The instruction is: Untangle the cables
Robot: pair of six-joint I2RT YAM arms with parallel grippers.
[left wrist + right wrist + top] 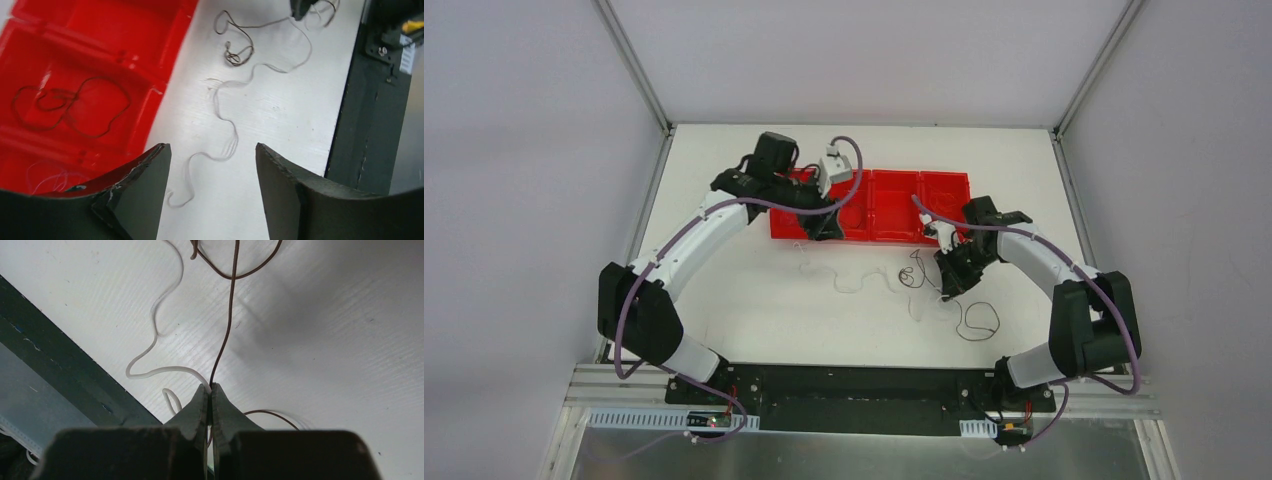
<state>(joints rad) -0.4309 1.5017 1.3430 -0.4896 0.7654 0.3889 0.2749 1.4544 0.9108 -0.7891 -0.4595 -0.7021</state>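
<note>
The right pincer (211,390) grips the black cable (227,325); the left pincer (211,150) stands open over the white cable (220,105), beside the red tray (165,75).

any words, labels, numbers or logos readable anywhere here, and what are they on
No text can be read in any view.
White label by the black mounting plate, left wrist view: faint marks, too small and blurred to read.
Red tray: no print visible.

A cable (70,107) in the tray (944,185), other cables (235,55) on the table (754,300) before it
</note>
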